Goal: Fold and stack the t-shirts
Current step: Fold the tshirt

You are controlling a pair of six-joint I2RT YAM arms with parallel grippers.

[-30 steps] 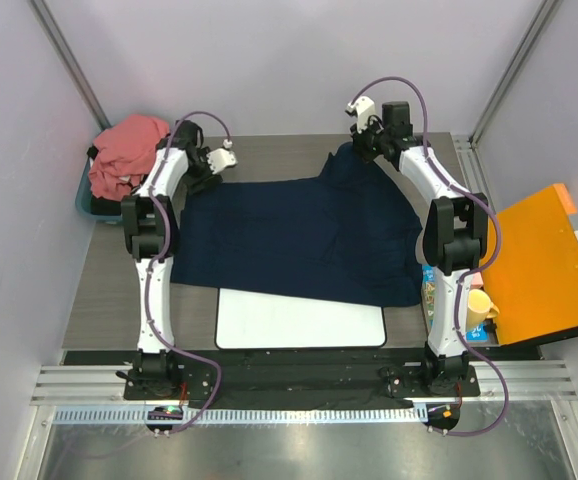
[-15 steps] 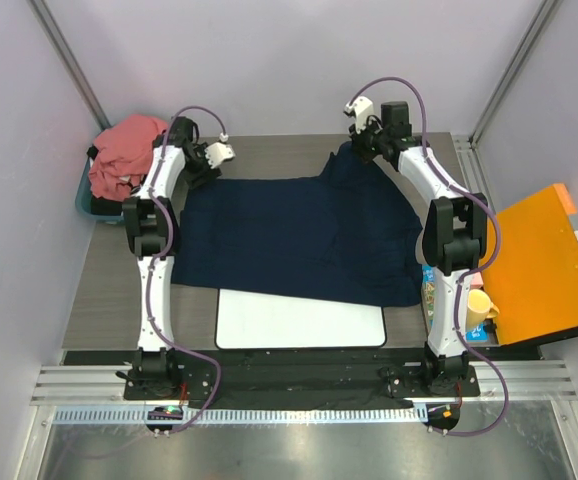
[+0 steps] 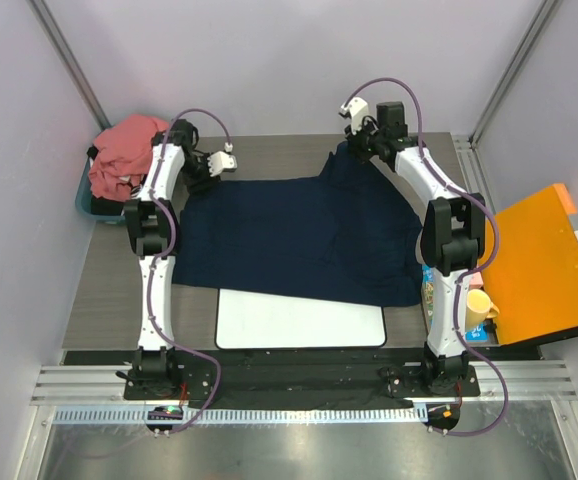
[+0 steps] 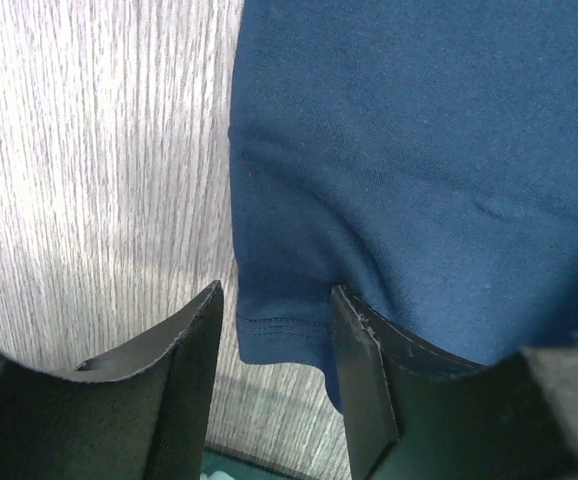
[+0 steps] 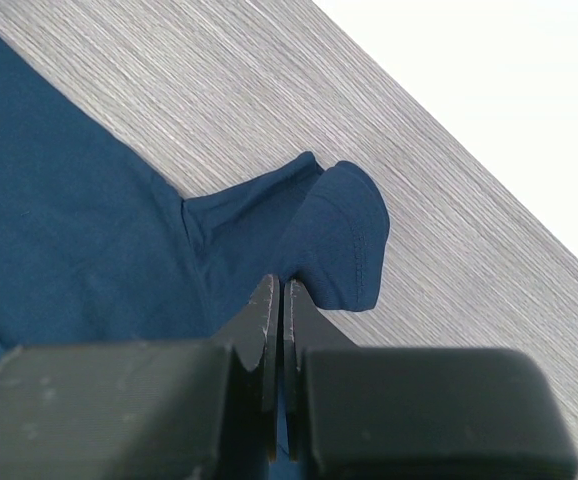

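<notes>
The navy blue t-shirt (image 3: 299,235) lies spread across the grey table. My left gripper (image 3: 201,172) is open at its far left corner; in the left wrist view the hemmed corner (image 4: 279,320) sits between the open fingers (image 4: 184,350), not clamped. My right gripper (image 3: 362,143) is shut on the shirt's far right sleeve; in the right wrist view the sleeve (image 5: 344,235) bunches just beyond the closed fingertips (image 5: 277,300). The salmon-pink t-shirt (image 3: 124,150) lies crumpled in a bin at the far left.
A white rounded mat (image 3: 299,320) lies at the near edge, partly under the navy shirt. A flat orange panel (image 3: 544,265) sits off the right side, with a yellow cup (image 3: 479,305) beside it. A teal bin (image 3: 87,200) holds the pink shirt.
My left gripper has shifted slightly at the far left corner. My right gripper has stayed nearly still with the sleeve.
</notes>
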